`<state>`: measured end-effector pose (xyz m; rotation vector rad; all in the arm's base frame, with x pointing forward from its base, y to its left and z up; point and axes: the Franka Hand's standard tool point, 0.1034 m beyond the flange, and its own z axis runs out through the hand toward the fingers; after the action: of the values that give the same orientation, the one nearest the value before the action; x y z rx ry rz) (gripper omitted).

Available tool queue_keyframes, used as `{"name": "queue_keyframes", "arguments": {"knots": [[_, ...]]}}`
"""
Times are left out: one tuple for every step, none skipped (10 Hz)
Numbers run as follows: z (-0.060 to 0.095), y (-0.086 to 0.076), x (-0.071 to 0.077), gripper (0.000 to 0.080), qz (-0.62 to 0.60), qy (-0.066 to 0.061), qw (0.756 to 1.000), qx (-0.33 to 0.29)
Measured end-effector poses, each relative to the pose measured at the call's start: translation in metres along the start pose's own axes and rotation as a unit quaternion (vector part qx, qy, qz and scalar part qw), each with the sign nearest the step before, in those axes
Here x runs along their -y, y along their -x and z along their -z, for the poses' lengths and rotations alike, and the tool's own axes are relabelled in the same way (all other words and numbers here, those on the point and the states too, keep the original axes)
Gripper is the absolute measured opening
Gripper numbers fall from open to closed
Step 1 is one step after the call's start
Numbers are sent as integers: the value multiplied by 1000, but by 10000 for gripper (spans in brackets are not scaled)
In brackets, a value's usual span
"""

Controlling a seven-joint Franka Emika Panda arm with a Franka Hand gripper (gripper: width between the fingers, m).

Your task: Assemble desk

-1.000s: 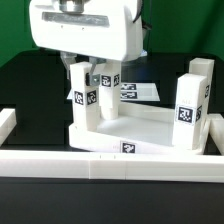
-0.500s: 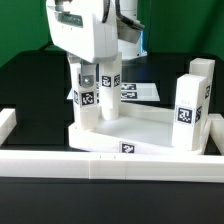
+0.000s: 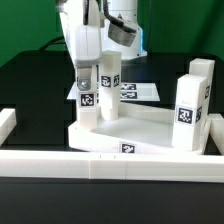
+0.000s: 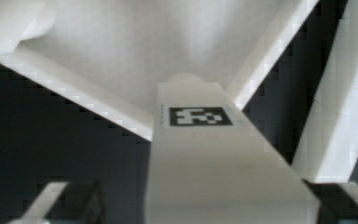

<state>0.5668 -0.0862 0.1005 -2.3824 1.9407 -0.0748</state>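
Observation:
The desk's white tabletop (image 3: 140, 128) lies flat on the table with four tagged block legs standing on it. My gripper (image 3: 86, 74) hangs over the top of the front leg (image 3: 85, 104) at the exterior view's left. In the wrist view this leg (image 4: 220, 165) runs up between my gripper (image 4: 201, 205) fingers (image 4: 48, 202), with a dark gap beside one finger, so the jaws are open around it. A second leg (image 3: 109, 84) stands just behind it. The other two legs stand at the right. The tabletop's rim (image 4: 87, 80) shows below the leg.
A long white rail (image 3: 100, 162) runs across the front, with an end block (image 3: 6, 122) at the exterior view's left. The marker board (image 3: 138, 92) lies behind the legs. The robot's arm (image 3: 118, 28) reaches down from above the back of the desk.
The hand has turned about the front left leg, from broadside to edge-on. Its jaws have opened and let go of that leg. The leg stays upright.

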Motion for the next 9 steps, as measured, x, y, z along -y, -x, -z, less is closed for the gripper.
{"name": "queue_keyframes", "arguments": {"knots": [[1,0,2,618,34,-1,999,-1],[2,2,3,640,39,-1,999,0],[2,3,4,640,76,1,997,-3],[2,4,5,648,150,5,989,-8],[2,3,5,648,213,7,977,-10],[2,3,4,649,230,8,973,-10],[2,2,4,649,265,8,964,-10],[2,2,4,649,292,9,956,-10],[2,2,4,649,335,9,942,-10]]}}
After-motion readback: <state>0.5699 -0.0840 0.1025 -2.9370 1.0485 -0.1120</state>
